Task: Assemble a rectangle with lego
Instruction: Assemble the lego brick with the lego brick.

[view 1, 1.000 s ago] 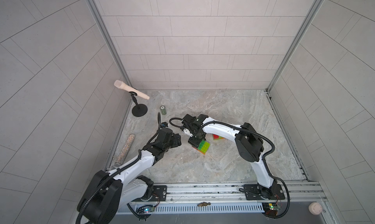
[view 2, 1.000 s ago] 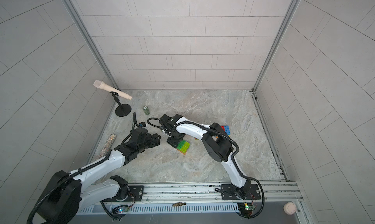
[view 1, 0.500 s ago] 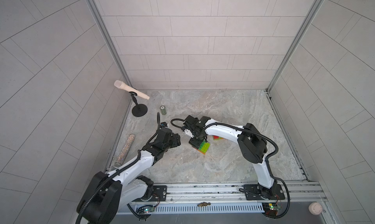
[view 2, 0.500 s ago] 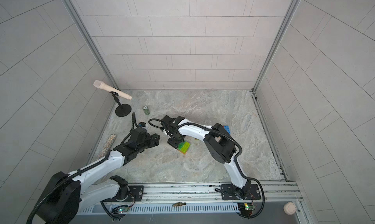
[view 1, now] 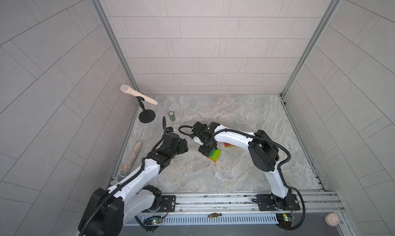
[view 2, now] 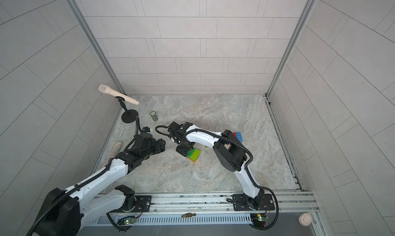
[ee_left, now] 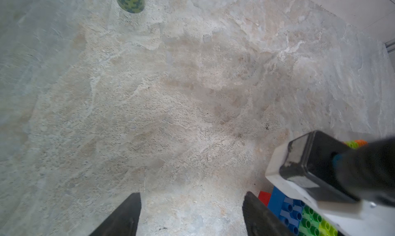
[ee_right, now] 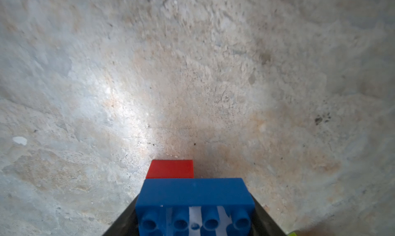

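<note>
Blue plastic fills the near edge of the right wrist view: a blue brick [ee_right: 194,194] sits clamped between the dark fingers [ee_right: 124,224] of the right gripper [ee_right: 193,222], studs facing the camera. A red brick [ee_right: 171,169] lies lower and just past it on the marble floor [ee_right: 192,74]. In a top view that gripper is down on one end of a short row of joined bricks, with the green and lime bricks [view 1: 215,155] showing beside it. The left gripper [ee_left: 192,213] hangs near the row's blue end, jaws spread wide around nothing, over bare floor. Loose bricks [view 2: 238,136] lie by the right arm's elbow. A camouflage-patterned cylinder [view 1: 171,116] stands well apart.
</note>
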